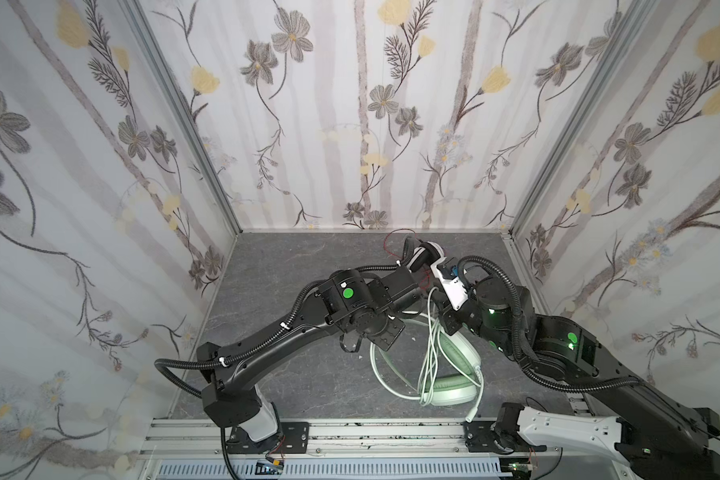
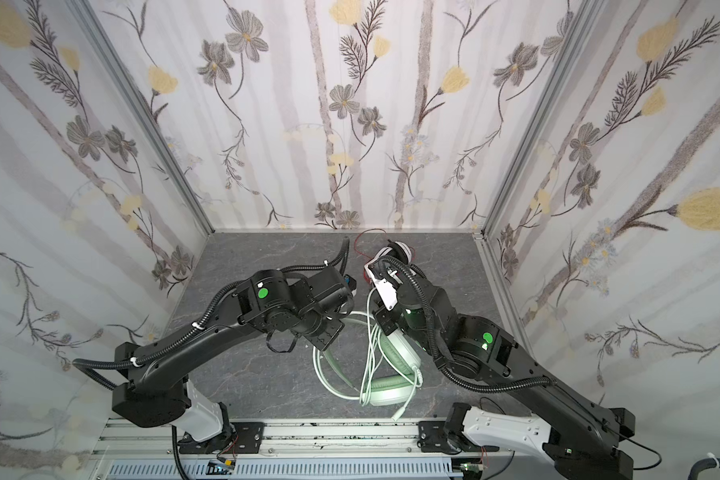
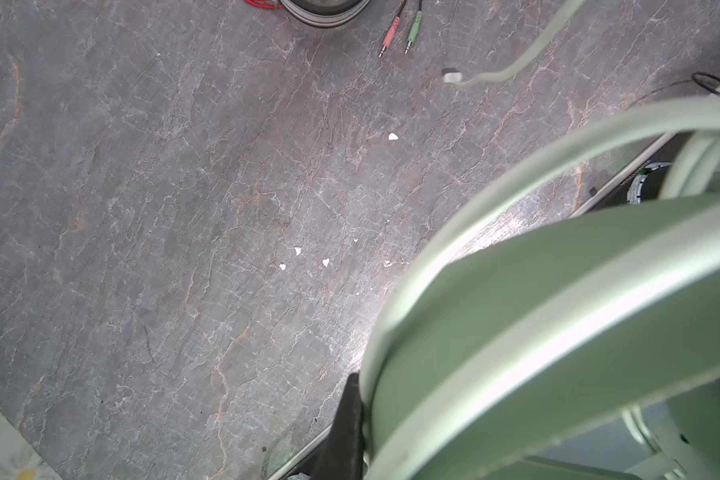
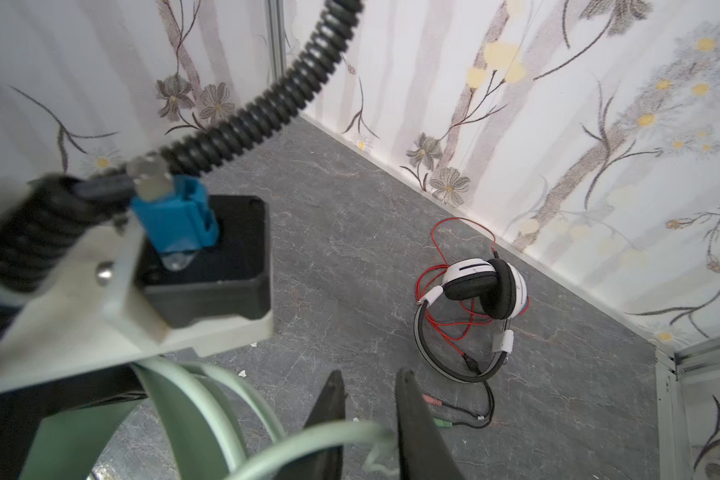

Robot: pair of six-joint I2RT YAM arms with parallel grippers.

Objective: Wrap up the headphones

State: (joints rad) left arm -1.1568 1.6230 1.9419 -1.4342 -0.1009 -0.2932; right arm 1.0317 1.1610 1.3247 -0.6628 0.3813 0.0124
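Note:
The mint-green headphones (image 1: 449,390) lie at the front centre in both top views, their pale cord (image 1: 391,374) looped across them. In the left wrist view the headband (image 3: 537,316) fills the near corner. My left gripper (image 3: 364,395) is shut on it, with one black finger (image 3: 348,419) against its edge. My right gripper (image 4: 371,374) stands open, and the pale cord (image 4: 308,436) crosses loosely between its fingers. The white-and-black headphones (image 4: 487,286) stand near the back wall amid their red cord (image 4: 437,232), plugs (image 4: 437,411) on the table. Both grippers are partly hidden under the wrists in both top views.
Grey stone-patterned tabletop (image 1: 287,270) enclosed by floral walls on three sides. An aluminium rail (image 1: 350,432) carrying both arm bases runs along the front. Small white crumbs (image 3: 296,250) dot the table. The two wrists are close together over the mint headset.

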